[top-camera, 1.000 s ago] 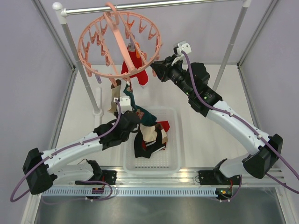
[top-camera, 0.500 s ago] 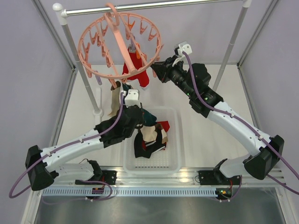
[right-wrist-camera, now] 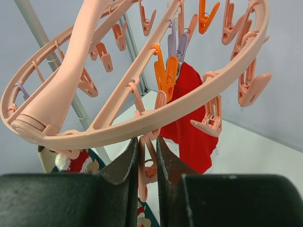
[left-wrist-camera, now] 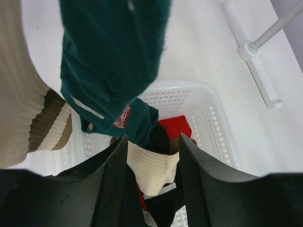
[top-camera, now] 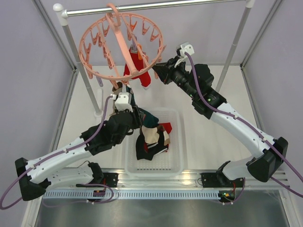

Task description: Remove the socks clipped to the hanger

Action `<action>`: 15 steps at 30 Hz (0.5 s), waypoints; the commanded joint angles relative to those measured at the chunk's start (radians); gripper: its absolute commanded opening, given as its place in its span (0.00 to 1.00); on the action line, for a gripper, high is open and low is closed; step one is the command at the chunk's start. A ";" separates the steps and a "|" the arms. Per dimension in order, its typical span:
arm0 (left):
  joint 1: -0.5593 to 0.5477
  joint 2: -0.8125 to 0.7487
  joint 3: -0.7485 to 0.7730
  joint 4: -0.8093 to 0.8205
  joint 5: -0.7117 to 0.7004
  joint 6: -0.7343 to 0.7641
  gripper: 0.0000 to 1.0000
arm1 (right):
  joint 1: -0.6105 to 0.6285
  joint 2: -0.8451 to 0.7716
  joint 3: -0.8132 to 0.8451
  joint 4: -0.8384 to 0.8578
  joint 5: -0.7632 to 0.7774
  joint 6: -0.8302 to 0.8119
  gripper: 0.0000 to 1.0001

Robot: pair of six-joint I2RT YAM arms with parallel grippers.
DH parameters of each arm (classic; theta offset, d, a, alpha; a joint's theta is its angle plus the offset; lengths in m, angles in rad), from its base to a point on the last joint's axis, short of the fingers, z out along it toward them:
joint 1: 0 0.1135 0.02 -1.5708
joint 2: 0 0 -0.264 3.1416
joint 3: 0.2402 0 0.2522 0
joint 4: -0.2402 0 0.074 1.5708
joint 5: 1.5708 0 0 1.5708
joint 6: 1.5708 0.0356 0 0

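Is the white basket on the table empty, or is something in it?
Not empty: the basket holds a pile of socks, cream, red and dark ones.

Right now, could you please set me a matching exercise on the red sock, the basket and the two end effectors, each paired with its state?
Things:
1. red sock
2. basket
3. left end effector
4. right end effector

States:
A. closed on a pink clip
B. open, facing a teal sock
C. holds loose socks
D. clipped to the hanger

Pairs: 1-D, 2-C, 3-B, 4-A
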 commanded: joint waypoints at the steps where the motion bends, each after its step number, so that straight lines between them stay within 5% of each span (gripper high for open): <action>1: -0.004 -0.057 -0.028 -0.060 -0.002 -0.051 0.52 | -0.009 -0.003 0.054 0.007 -0.003 0.016 0.18; 15: -0.004 0.110 -0.024 -0.122 -0.253 -0.152 0.59 | -0.009 0.011 0.097 -0.019 -0.039 0.043 0.18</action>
